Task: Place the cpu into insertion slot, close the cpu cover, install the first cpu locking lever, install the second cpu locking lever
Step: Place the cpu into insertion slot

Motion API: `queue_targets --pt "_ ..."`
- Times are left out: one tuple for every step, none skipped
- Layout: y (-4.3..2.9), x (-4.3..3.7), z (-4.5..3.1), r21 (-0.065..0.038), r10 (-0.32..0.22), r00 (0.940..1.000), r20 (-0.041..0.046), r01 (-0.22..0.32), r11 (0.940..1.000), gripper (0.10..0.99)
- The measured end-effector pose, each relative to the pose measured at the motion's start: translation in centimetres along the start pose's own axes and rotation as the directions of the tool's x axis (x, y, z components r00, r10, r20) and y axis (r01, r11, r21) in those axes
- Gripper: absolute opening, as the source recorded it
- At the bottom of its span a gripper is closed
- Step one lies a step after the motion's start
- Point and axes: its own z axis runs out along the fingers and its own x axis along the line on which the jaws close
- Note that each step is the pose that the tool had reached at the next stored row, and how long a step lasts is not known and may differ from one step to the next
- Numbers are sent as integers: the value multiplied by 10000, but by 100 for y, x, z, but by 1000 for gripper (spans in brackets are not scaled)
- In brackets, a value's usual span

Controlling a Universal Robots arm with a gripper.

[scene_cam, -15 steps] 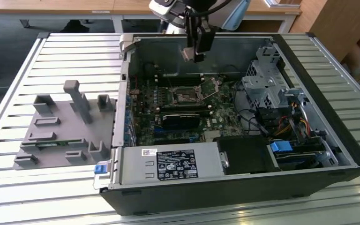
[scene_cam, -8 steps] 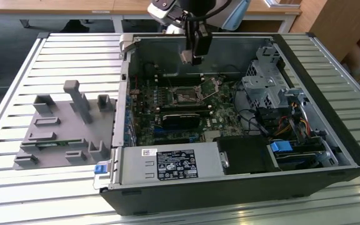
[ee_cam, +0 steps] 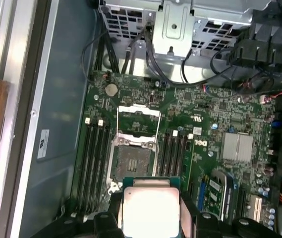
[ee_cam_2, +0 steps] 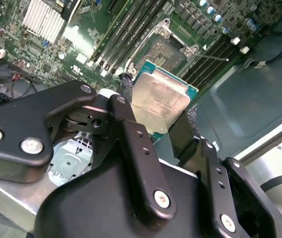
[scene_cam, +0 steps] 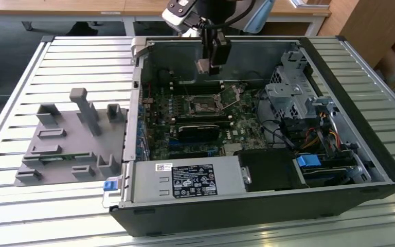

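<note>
The cpu [ee_cam: 150,210] (silver face showing) hangs clear of the open insertion slot [ee_cam: 131,161].

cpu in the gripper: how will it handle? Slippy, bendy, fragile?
Probably rigid: the cpu sits flat and unbent in the gripper. Likely slippery: its smooth metal face shines, and it is pinched by opposite edges alone. Probably light, being thin; the green board rim around the metal face looks prone to chipping.

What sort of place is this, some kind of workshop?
Probably a robotics lab bench: an opened computer case lies on a slatted metal table, beside a grey parts fixture, while the gripper holds the cpu above the motherboard.
</note>
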Motion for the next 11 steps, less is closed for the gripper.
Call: queue_targets --pt "0 2 13 1 3 10000 2 -3 10000 541" --pt "0 10 23 0 26 10000 3 -26 10000 541" --pt "0 18 34 -2 87 10000 5 -87 10000 541" --pt "0 25 44 -3 144 9999 8 -144 9999 541" --pt "1 31 53 -4 204 9998 12 -204 9998 541" --pt "0 33 66 -7 274 9996 14 -274 9996 541" --pt "0 35 80 -8 338 9994 18 -338 9994 541" --pt "0 38 97 -8 391 9992 22 -391 9992 541" --pt "2 43 115 -8 419 9991 24 -419 9991 541" --pt "2 51 134 -8 428 9991 25 -428 9991 541" --pt "3 61 153 -10 428 9991 24 -428 9991 541"
